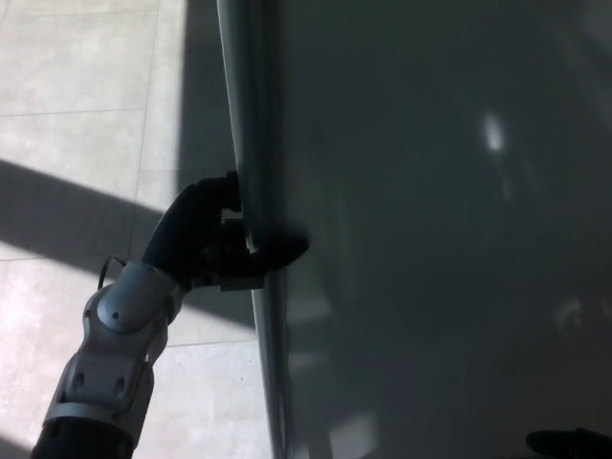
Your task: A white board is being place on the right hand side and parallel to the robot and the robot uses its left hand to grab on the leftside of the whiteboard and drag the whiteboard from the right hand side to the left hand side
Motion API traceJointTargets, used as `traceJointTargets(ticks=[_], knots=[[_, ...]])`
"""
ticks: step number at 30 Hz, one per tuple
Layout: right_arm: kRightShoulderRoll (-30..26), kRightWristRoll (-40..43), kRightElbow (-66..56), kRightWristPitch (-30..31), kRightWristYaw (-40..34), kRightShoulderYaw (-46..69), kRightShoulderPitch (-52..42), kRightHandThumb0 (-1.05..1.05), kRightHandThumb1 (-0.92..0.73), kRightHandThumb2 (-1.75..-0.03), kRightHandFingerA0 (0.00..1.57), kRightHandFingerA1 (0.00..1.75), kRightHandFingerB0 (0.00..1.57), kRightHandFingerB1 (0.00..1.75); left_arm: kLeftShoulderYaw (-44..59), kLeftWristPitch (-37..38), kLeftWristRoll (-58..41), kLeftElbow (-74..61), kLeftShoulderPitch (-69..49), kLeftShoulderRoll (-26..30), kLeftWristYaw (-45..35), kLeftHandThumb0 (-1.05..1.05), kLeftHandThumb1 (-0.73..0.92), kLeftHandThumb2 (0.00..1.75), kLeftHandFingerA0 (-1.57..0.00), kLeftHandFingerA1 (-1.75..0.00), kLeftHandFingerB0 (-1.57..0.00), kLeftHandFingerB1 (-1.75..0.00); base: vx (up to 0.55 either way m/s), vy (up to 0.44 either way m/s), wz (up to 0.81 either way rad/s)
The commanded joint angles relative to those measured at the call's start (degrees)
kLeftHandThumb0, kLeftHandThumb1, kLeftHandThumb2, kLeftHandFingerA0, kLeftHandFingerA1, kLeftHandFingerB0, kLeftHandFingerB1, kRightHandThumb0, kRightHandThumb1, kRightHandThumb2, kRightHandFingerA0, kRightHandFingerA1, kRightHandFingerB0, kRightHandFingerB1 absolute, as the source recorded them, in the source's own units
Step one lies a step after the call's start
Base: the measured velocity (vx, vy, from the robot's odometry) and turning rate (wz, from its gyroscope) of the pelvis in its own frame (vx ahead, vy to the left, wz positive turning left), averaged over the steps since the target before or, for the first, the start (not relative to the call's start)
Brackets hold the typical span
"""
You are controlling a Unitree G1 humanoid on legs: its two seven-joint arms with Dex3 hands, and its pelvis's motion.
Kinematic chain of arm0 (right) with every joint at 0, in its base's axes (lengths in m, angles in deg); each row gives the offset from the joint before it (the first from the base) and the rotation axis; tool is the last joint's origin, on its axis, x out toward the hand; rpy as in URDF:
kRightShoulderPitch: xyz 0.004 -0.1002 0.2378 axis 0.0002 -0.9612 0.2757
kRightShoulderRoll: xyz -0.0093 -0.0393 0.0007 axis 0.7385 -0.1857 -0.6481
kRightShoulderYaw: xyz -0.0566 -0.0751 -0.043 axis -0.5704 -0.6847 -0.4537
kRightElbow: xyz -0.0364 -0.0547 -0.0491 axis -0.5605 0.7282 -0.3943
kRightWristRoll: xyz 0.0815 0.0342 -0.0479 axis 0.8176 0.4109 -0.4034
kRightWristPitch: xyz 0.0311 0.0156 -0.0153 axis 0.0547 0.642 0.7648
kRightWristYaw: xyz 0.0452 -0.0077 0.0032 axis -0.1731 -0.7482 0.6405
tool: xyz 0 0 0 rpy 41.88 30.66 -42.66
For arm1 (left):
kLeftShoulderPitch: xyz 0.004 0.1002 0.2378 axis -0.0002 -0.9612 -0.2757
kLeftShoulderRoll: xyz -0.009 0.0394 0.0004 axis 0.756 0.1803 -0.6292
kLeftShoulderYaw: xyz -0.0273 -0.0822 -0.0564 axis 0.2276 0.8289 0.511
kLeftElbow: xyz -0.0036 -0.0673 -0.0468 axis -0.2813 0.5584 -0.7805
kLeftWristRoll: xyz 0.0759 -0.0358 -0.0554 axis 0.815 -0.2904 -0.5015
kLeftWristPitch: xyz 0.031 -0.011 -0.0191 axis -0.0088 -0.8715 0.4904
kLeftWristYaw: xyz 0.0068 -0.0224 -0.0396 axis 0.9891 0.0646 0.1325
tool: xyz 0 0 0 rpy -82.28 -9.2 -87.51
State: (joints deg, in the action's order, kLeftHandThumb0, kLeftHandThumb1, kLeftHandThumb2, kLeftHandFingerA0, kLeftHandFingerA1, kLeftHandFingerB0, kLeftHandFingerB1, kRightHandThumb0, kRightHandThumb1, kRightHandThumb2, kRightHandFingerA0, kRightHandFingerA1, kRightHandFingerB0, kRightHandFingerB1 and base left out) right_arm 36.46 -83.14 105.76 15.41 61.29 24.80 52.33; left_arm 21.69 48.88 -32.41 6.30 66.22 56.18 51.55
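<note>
Grey metal: the board's (430, 229) left frame edge runs top to bottom through the head view, and the board fills everything right of it. The left hand (215, 244) is clenched on that edge, one finger (282, 251) hooked over onto the front face, the rest behind (a grip suited to pulling sideways, I judge). Floor (86, 115) lies in sun and shadow. Hidden: fingers behind the frame, board's top and bottom. A dark shape (569, 443) at lower right may be the right hand; cannot tell its state.
</note>
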Motion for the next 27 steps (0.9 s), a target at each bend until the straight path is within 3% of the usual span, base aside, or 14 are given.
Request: traceJointTargets(ticks=[1,2,3,6,7,9,10,12,14,15,18,19,20,27], knots=[[-1.3,-0.4,0.2,-0.3,-0.6,-0.1,0.7,-0.50,-0.52,-0.90,0.84,0.74,0.58,0.60,4.1,0.6,-2.0,0.5,-1.5,5.1,-0.9,-0.18,0.69,0.60,-0.97,-0.60,-0.81,-0.51,0.00,0.000,0.00],[-1.3,-0.3,0.1,-0.4,-0.7,-0.1,0.7,-0.50,-0.52,-0.90,0.84,0.74,0.59,0.61,5.2,-0.3,-3.9,0.4,-1.7,5.2,-2.3,-0.16,0.68,0.61,-0.97,-0.63,-0.81,-0.54,0.00,0.000,0.00],[-1.3,-0.3,0.2,-0.1,-0.8,-0.1,0.8,-0.47,-0.62,-0.60,0.91,0.65,0.65,0.45,5.5,0.1,-4.0,0.6,-1.9,5.6,-2.7,-0.16,0.68,0.60,-0.97,-0.64,-0.81,-0.53,0.00,0.000,0.00],[-1.3,-0.7,0.1,0.2,-1.4,-0.5,0.9,-0.45,-0.63,-0.60,0.92,0.64,0.66,0.45,6.5,1.7,-3.2,1.4,-3.2,7.5,-3.1,-0.19,0.66,0.60,-0.99,-0.60,-0.82,-0.52,0.00,0.000,0.00],[-1.2,-0.7,0.1,-0.1,-1.3,-0.6,0.8,-0.51,-0.52,-0.89,0.87,0.74,0.60,0.61,6.8,1.7,-3.2,1.3,-3.5,7.9,-3.1,-0.19,0.66,0.60,-1.00,-0.60,-0.81,-0.52,0.00,0.000,0.00],[-1.2,-0.4,0.2,-0.6,-0.9,-0.4,0.7,-0.49,-0.52,-0.90,0.84,0.75,0.59,0.61,7.4,1.3,-4.0,1.2,-4.1,8.7,-3.9,-0.18,0.67,0.60,-1.00,-0.60,-0.80,-0.52,0.00,0.000,0.00],[-1.2,-0.5,0.3,-0.2,-0.9,-0.4,1.0,-0.46,-0.63,-0.60,0.91,0.65,0.65,0.45,8.6,-0.1,-5.5,1.2,-4.6,9.5,-4.8,-0.16,0.67,0.61,-0.95,-0.62,-0.79,-0.52,0.00,0.000,0.00],[-1.4,-0.8,0.2,0.1,-1.4,-0.6,1.1,-0.46,-0.63,-0.60,0.92,0.64,0.65,0.45,9.0,0.1,-5.4,1.5,-5.0,10.4,-5.1,-0.20,0.67,0.61,-0.94,-0.62,-0.80,-0.52,0.00,0.000,0.00],[-1.5,-1.0,0.2,0.2,-1.6,-0.8,1.2,-0.46,-0.63,-0.60,0.91,0.64,0.64,0.45,9.1,0.4,-4.6,1.7,-5.2,11.2,-4.7,-0.20,0.67,0.60,-0.96,-0.63,-0.83,-0.52,0.00,0.000,0.00],[-1.5,-0.8,0.0,0.7,-1.3,-0.6,1.3,-0.50,-0.53,-0.90,0.86,0.75,0.58,0.60,10.0,0.8,-5.4,2.7,-5.6,12.5,-6.0,-0.21,0.67,0.60,-0.97,-0.63,-0.81,-0.51,0.00,0.000,0.00],[-1.4,-0.8,0.0,1.0,-1.5,-0.6,1.4,-0.50,-0.52,-0.89,0.87,0.75,0.58,0.60,11.6,2.5,-7.0,4.6,-6.0,14.3,-8.2,-0.20,0.69,0.60,-0.96,-0.64,-0.80,-0.52,0.00,0.000,0.00],[-1.3,-0.8,-0.1,1.0,-1.6,-0.6,1.4,-0.48,-0.52,-0.89,0.87,0.75,0.58,0.60,12.8,2.7,-8.2,5.7,-6.1,15.4,-9.5,-0.21,0.66,0.60,-1.00,-0.69,-0.81,-0.52,0.00,0.000,0.00],[-1.2,-0.8,-0.1,0.9,-1.7,-0.5,1.3,-0.47,-0.53,-0.90,0.87,0.75,0.58,0.60,13.7,2.9,-8.7,6.4,-6.2,16.2,-10.0,-0.23,0.64,0.59,-0.97,-0.86,-0.85,-0.51,0.00,0.000,0.00],[-1.2,-1.1,0.1,0.7,-1.9,-0.7,1.2,-0.51,-0.52,-0.89,0.86,0.74,0.59,0.60,16.0,1.6,-9.7,7.5,-7.2,22.1,-13.9,-0.18,0.66,0.60,-0.97,-0.69,-0.80,-0.50,0.00,0.000,0.00]])
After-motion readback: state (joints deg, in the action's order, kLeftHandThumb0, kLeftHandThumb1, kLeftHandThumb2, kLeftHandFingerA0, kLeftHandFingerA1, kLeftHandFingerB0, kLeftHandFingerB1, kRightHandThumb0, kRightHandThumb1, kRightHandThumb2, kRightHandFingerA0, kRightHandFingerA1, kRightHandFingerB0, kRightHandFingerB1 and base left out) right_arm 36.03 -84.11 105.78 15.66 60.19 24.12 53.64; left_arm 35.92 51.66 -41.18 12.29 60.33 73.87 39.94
